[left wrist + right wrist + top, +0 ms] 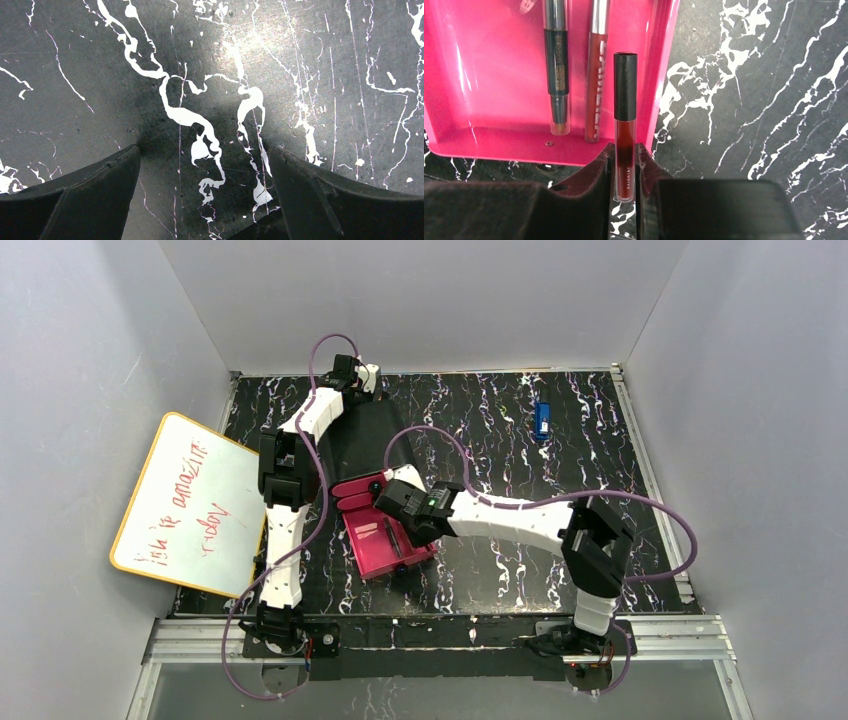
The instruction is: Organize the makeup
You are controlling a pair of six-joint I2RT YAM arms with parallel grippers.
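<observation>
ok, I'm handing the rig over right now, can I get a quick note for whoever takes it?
Right gripper: shut on a dark-red gloss, black cap pointing away, over the drawer at its right wall.
Left gripper: open, empty, over bare table.
Done: dark stick and red stick lie side by side in the drawer.
Left: set the gloss in beside them. No other makeup shows in any view, so look for the rest before you finish.
</observation>
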